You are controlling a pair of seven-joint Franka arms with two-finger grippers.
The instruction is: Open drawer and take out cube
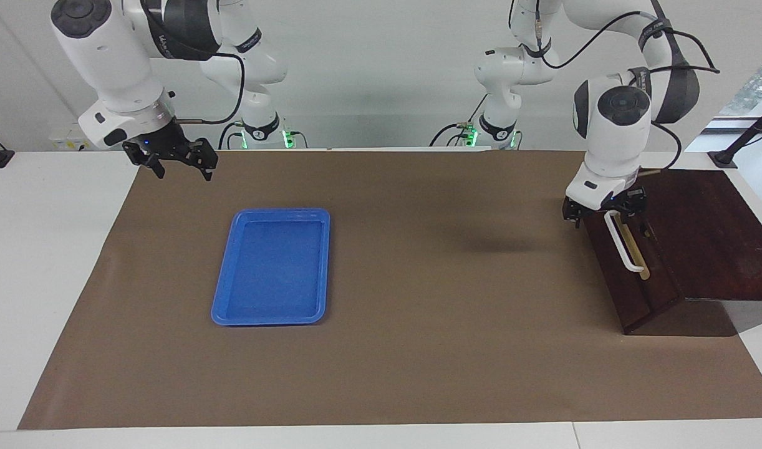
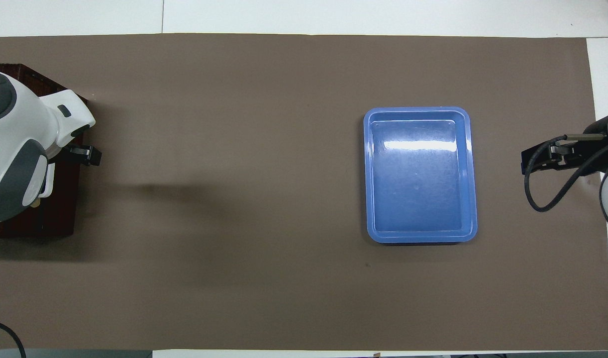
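left pincer (image 1: 604,212) – spread, at drawer (image 1: 630,262) handle's top | right pincer (image 1: 172,163) – spread, waiting above mat

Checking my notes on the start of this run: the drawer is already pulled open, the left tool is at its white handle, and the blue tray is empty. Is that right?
Not quite. The drawer is shut, its front flush with the box, as the facing view shows. The rest holds: the left tool is at the white handle, and the blue tray is empty.

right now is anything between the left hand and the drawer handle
Nothing visible. The left hand is open at the end of the white handle nearer the robots, on the shut drawer. The cube is not in sight.
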